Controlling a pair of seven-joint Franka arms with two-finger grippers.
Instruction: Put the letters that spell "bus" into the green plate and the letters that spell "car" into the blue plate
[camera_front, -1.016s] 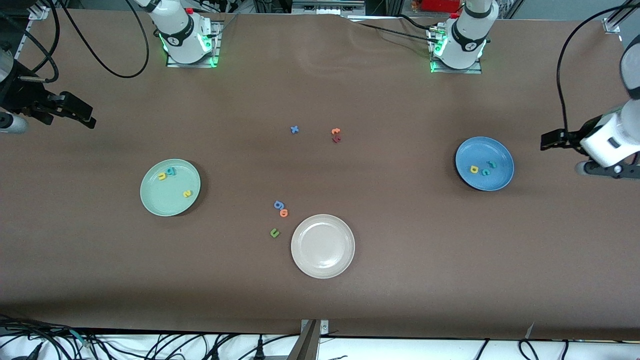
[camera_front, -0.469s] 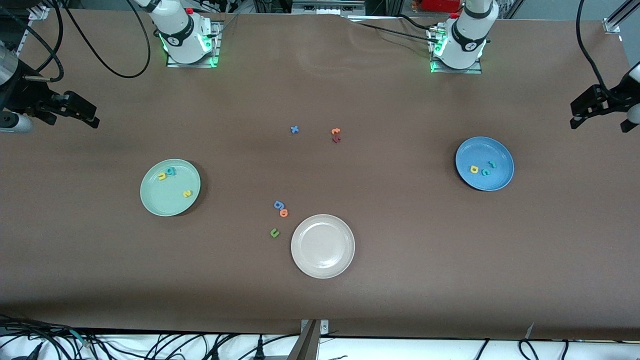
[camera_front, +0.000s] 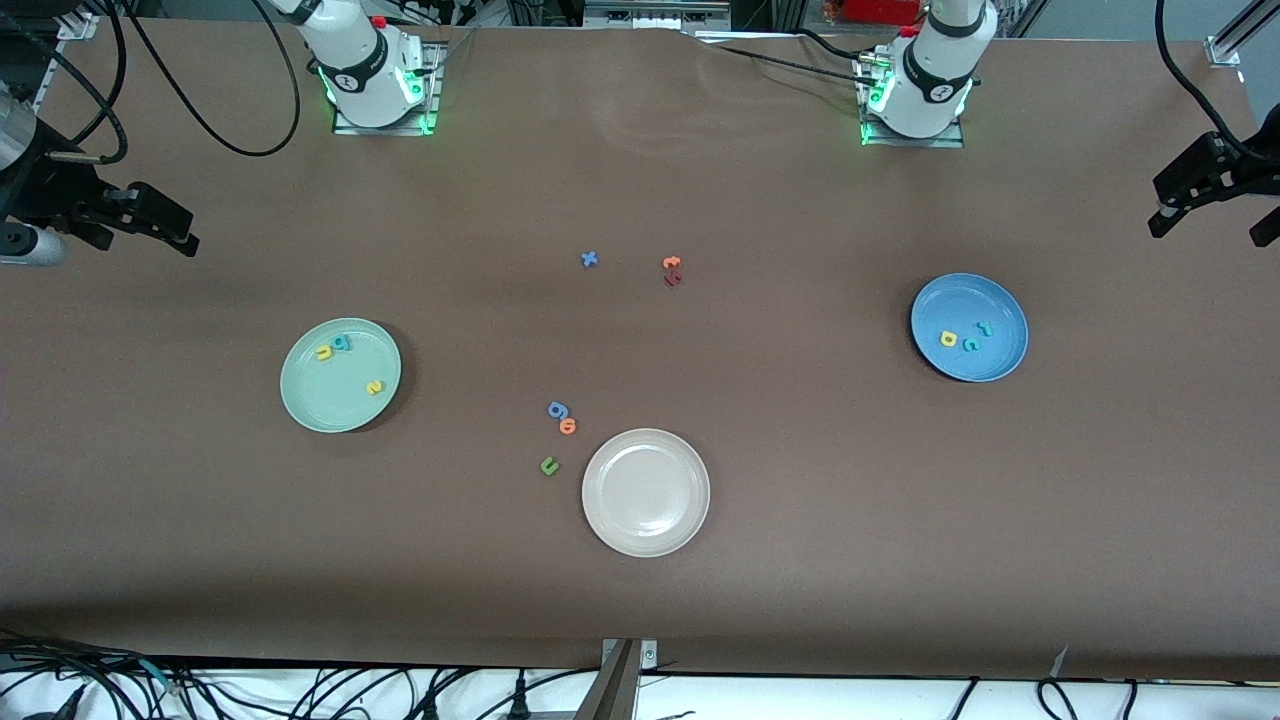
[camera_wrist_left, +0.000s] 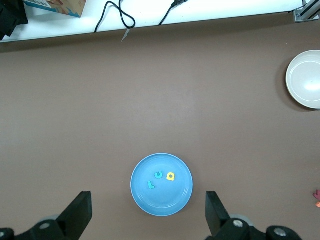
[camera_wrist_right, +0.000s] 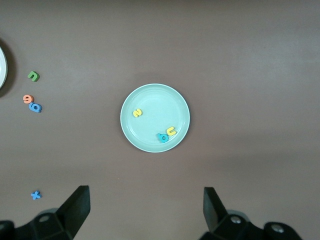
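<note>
Blue plate (camera_wrist_left: 145, 200) holds the teal c (camera_wrist_left: 158, 174), yellow a (camera_wrist_left: 171, 176), teal r (camera_wrist_left: 151, 185); left gripper's (camera_wrist_left: 146, 220) fingers spread wide

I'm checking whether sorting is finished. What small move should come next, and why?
Probably none beyond parking both arms: the b, u, s lie in the green plate, the c, a, r in the blue plate; left gripper and right gripper are open, holding nothing.

Green plate (camera_front: 300, 400) is holding 1 teal (camera_front: 343, 343) and 2 yellow letters (camera_front: 324, 353); blue plate (camera_front: 990, 300) is holding 2 teal (camera_front: 970, 344), 1 yellow (camera_front: 947, 339); beside them, a beige plate (camera_front: 645, 520) is lying.
</note>
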